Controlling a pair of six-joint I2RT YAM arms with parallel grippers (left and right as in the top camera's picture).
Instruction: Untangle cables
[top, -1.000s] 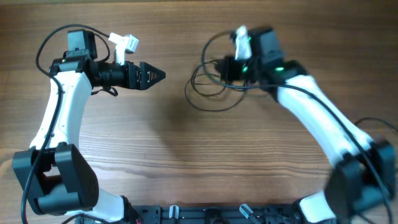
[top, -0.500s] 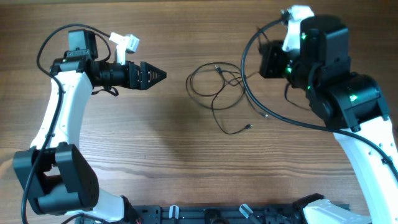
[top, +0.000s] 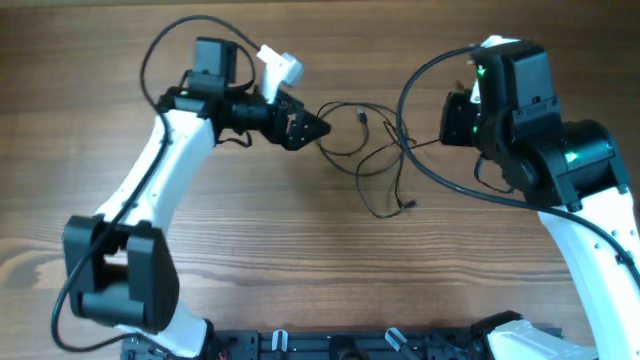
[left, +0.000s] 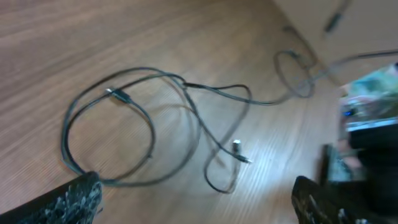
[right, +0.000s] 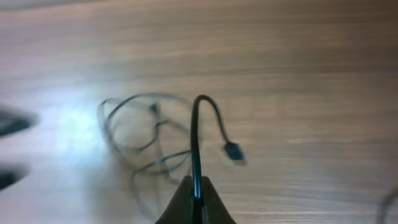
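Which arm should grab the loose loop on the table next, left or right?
Left, probably. The left gripper is open and is held well above the table, short of the cable loop. The right gripper is shut on a strand, so it is occupied.

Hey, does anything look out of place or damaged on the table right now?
Only the cables: they lie in overlapping loops on the table, and one strand rises off it, pinched in the shut right pincer, its plug hanging free. The left pincer is open high above the table near the loops. Nothing looks spilled or broken.

A robotics lab, judging by the wooden table (top: 300, 270) (two arms (top: 150, 185) mounted).
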